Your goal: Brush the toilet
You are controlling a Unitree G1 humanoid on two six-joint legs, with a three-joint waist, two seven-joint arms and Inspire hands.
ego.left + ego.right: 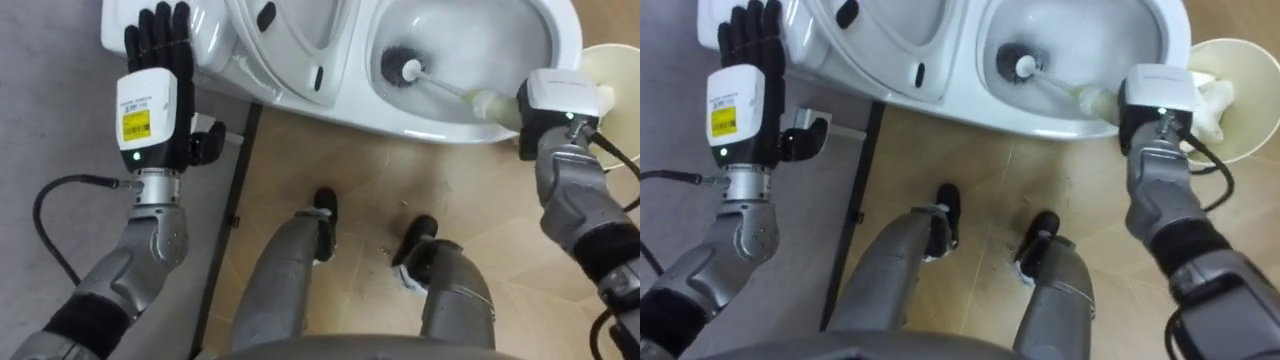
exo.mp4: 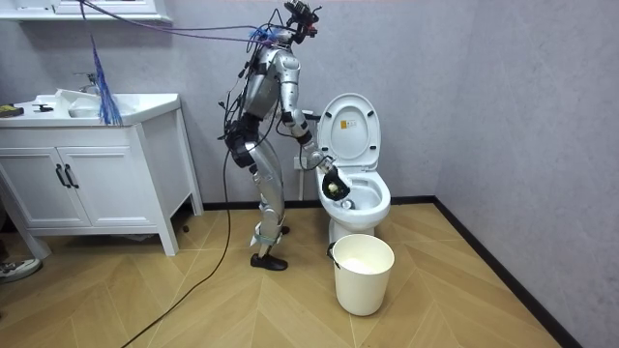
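The white toilet (image 1: 470, 128) stands before me with its lid up (image 1: 300, 40). A toilet brush (image 1: 404, 70) with a dark bristle head and white handle reaches down into the bowl (image 1: 1080, 30), and its head lies at the bowl's bottom. My right hand (image 1: 552, 112) grips the handle's end at the bowl's front rim, fingers curled round it. My left hand (image 1: 158, 75) is raised beside the tank (image 1: 720, 15), fingers straight and empty. In the room view I stand bent over the toilet (image 2: 353, 188), the right hand (image 2: 332, 184) at the bowl.
A white bucket (image 2: 363, 274) stands on the wood floor in front of the toilet, by my right side (image 1: 615, 65). A white vanity cabinet (image 2: 92, 174) stands at the room view's left. Grey wall lies behind the tank.
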